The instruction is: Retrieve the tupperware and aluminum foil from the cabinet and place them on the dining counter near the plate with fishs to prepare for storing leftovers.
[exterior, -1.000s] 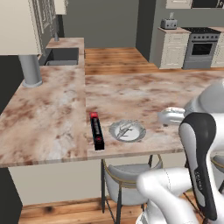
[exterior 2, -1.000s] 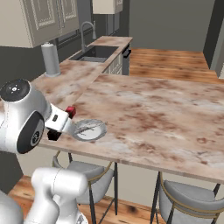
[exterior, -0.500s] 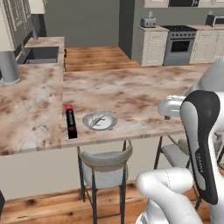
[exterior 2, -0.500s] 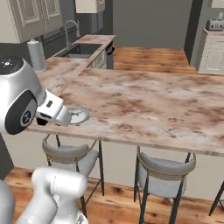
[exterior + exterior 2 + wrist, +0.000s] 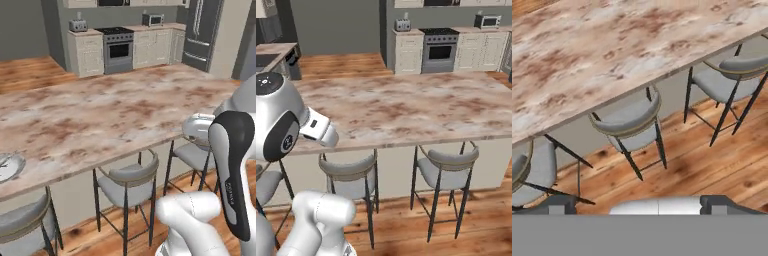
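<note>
The dining counter (image 5: 100, 120) of brown-and-white marbled stone spans the left base view, and the same dining counter (image 5: 406, 107) runs across the right base view. The plate with fishs (image 5: 7, 167) is cut off by the left edge, near the counter's front rim. In the hand view my gripper (image 5: 640, 204) is open with nothing between its dark fingertips (image 5: 559, 204). It looks down past the counter's edge (image 5: 612, 60) at the stools and the floor. The tupperware, the aluminum foil and the cabinet are out of view.
Grey-seated stools (image 5: 127, 180) (image 5: 448, 162) (image 5: 629, 122) stand under the counter's front edge on a wooden floor. At the back wall are white base cabinets with a stove (image 5: 117, 45), a toaster (image 5: 402, 25), a microwave (image 5: 487, 21) and a dark fridge (image 5: 202, 30).
The whole scene has slid left in both base views, so the cameras have moved with the base. The black foil box has left the picture and the plate sits at the left edge.
</note>
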